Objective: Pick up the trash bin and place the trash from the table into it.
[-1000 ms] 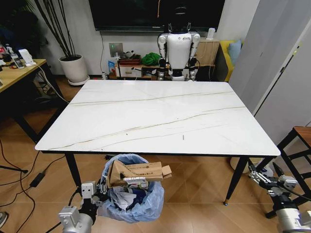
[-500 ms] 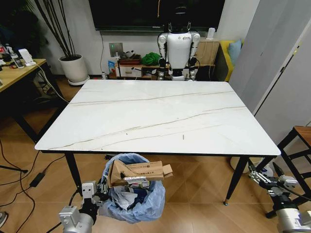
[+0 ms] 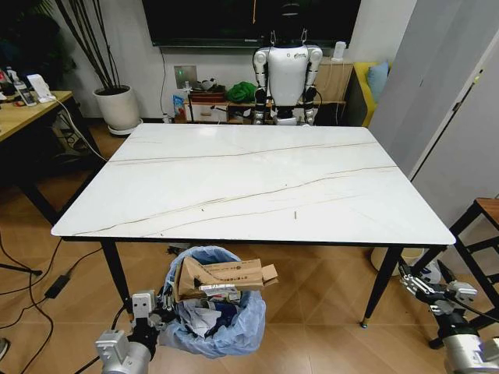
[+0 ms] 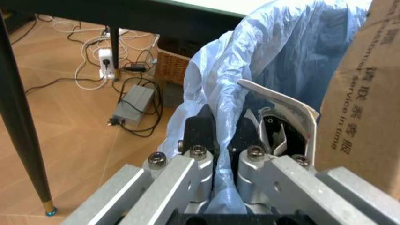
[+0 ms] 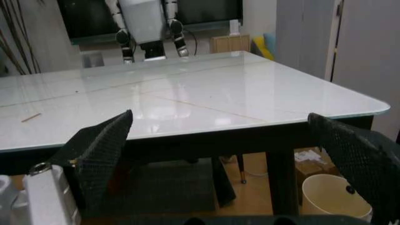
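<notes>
One table [image 3: 257,187], one trash bin [image 3: 214,327], left claw [image 3: 160,305] gripping bag

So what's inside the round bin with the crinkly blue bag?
The blue-bagged bin, held at its rim by the left gripper, holds a brown cardboard box on top, with white papers beneath. Anything deeper is covered.
</notes>
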